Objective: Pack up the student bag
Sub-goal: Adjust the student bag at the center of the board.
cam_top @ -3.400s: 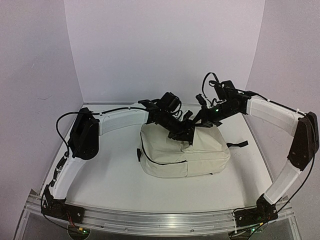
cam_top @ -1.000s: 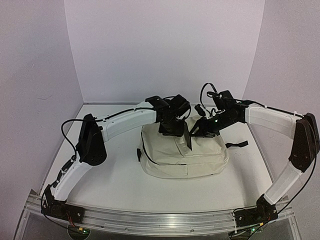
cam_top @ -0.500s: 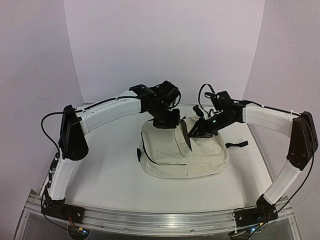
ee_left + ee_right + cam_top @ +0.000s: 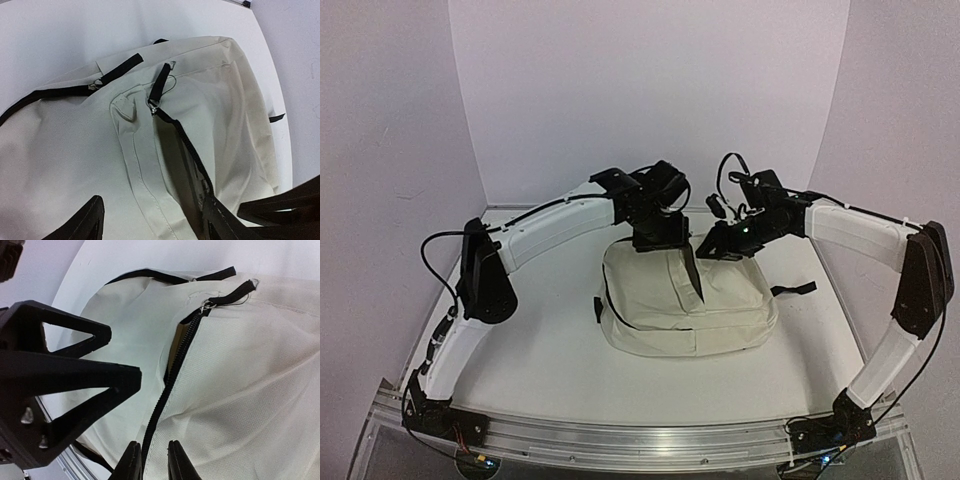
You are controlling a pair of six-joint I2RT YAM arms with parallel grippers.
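On the white surface (image 4: 540,350), between the two arms, the student bag (image 4: 720,320) lay flat with its main zipper (image 4: 185,145) partly open. The right hand (image 4: 151,455) was slightly open above the zipper edge of the opening, with the black tape running between its fingers. The left hand (image 4: 150,212) was released, spread wide above the cloth near the zipper pull (image 4: 159,87) and grasping nothing. Risks, as judged: a pinch on thin soft fabric could be shallow, so a lift could slip it out and the slit would fall shut. The bag had no anchor, so a pull could drag the whole thing instead of widening the mouth. The hands sat close together, so a reach by the left one could bump the right or snag the thin wire loop (image 4: 171,81) on the pull.
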